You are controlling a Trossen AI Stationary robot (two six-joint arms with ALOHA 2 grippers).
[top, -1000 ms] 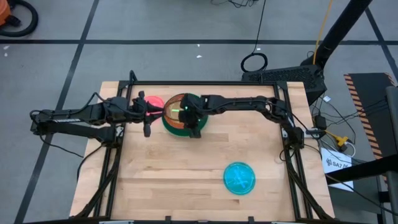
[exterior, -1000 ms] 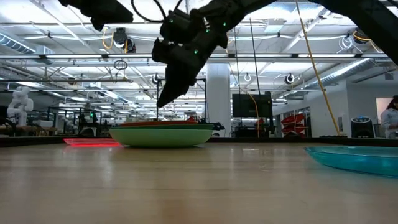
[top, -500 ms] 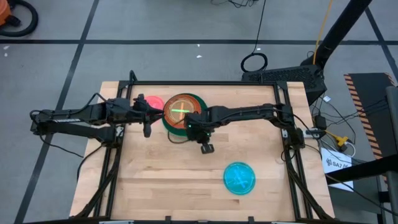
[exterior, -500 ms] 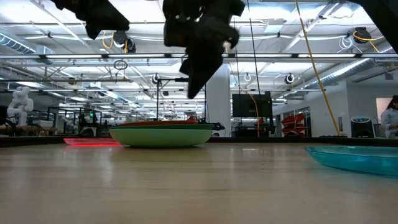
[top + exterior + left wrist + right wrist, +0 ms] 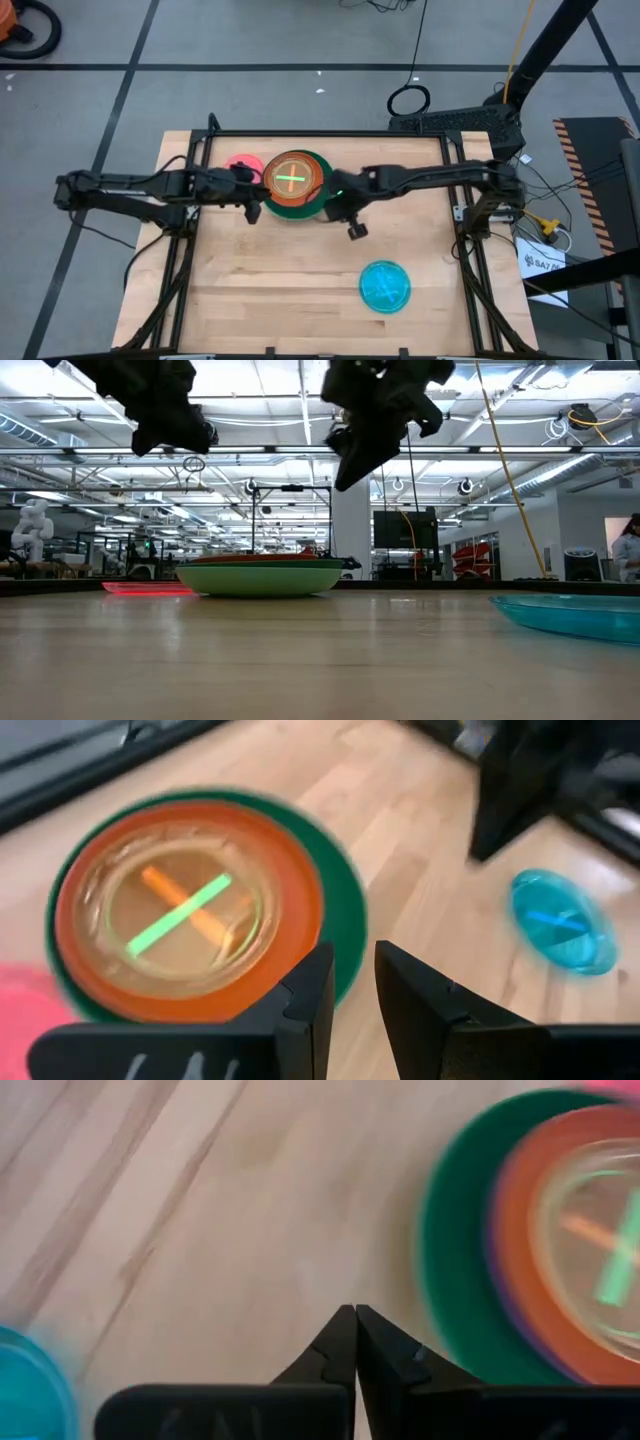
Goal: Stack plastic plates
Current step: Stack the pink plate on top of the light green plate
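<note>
A stack of plastic plates sits on the table toward its far edge. A dark green plate is at the bottom, red-orange and orange ones lie on it, and a clear one with a lime and orange cross is on top. A pink plate lies flat just left of the stack. A translucent blue plate lies near the front right. My left gripper hovers at the stack's near left edge with a narrow gap between its fingers. My right gripper is shut and empty, above the bare table near and right of the stack.
Bare wood lies between the stack and the blue plate. The right arm crosses above the table beside the stack. In the low view both grippers hang well above the plates. Black frame rails run along the table's edges.
My right gripper has left the stack's near edge, risen, and gone toward the near right of the table. My left gripper has come down a little beside the stack. The plates have kept still.
</note>
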